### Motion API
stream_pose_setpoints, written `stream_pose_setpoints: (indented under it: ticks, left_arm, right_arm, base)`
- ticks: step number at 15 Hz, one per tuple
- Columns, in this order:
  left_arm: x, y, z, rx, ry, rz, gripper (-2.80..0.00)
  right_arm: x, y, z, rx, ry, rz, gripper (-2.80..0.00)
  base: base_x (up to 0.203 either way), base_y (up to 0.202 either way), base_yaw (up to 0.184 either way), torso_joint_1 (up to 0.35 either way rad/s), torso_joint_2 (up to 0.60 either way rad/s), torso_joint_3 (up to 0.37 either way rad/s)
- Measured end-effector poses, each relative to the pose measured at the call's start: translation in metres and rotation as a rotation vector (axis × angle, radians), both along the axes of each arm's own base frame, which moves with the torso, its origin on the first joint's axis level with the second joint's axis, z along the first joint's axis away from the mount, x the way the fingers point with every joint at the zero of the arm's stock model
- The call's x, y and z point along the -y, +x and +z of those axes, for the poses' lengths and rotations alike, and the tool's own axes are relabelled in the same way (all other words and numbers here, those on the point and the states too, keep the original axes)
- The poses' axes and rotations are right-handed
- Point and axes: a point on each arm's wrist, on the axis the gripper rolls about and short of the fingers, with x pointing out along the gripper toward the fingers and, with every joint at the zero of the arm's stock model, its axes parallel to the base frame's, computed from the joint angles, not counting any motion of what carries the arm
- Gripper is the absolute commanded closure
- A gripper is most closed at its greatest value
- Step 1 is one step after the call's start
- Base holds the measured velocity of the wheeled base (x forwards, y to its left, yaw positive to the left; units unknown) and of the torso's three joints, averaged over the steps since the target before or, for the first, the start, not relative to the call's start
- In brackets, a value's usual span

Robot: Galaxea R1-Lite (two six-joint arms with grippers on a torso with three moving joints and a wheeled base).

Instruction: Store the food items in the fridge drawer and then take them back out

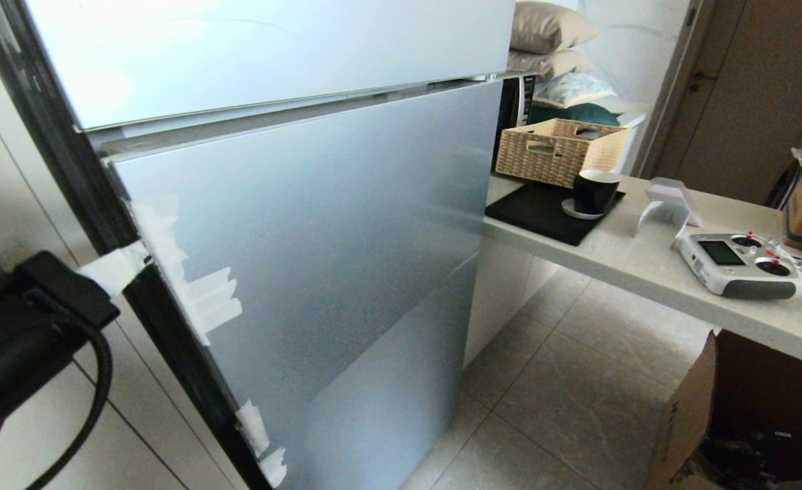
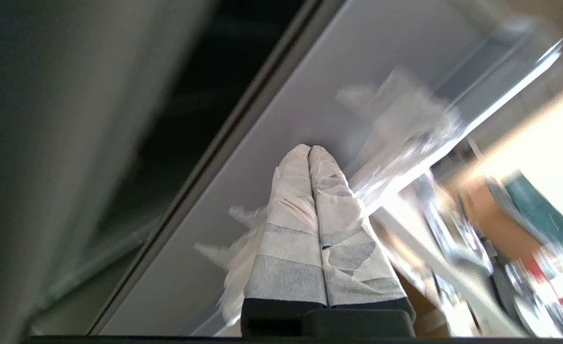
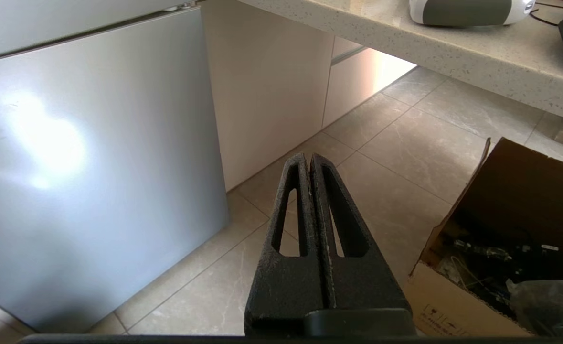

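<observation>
The food items and the fridge drawer are out of view behind the grey fridge door [image 1: 319,238]. White tape scraps [image 1: 196,299] mark the door's left edge. My left gripper [image 1: 111,269] reaches in from the lower left, its white-wrapped tips at that taped edge. In the left wrist view, the left gripper [image 2: 310,149] is shut and empty, its fingers [image 2: 291,229] pressed together over the door face beside a dark gap. My right gripper [image 3: 310,157] hangs parked over the floor tiles, shut on nothing.
Right of the fridge, a pale counter [image 1: 645,265] carries a wicker basket [image 1: 554,150], a black mug [image 1: 594,190] on a black tray and a white remote controller [image 1: 741,262]. An open cardboard box [image 3: 510,248] stands on the tiled floor [image 1: 577,388] below it.
</observation>
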Motion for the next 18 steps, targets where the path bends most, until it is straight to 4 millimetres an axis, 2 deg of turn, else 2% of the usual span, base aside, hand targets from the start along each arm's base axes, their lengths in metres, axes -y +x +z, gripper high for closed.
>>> stream_pose_setpoints:
  ticks: [11,14,18]
  left_arm:
    - [0.004,-0.025,-0.026,-0.053,0.054,-0.459,0.0]
    - [0.003,-0.033,-0.022,-0.058,-0.023,-0.591,0.0]
    - [-0.006,-0.048,-0.01,-0.018,-0.109,-0.592,0.0]
  right_arm:
    - [0.0,0.0,0.0,0.0,0.0,0.0,0.0]
    - [0.0,0.0,0.0,0.0,0.0,0.0,0.0]
    - [0.0,0.0,0.0,0.0,0.0,0.0,0.0]
  base:
    - [0.0,0.0,0.0,0.0,0.0,0.0]
    - [0.0,0.0,0.0,0.0,0.0,0.0]
    - [0.0,0.0,0.0,0.0,0.0,0.0]
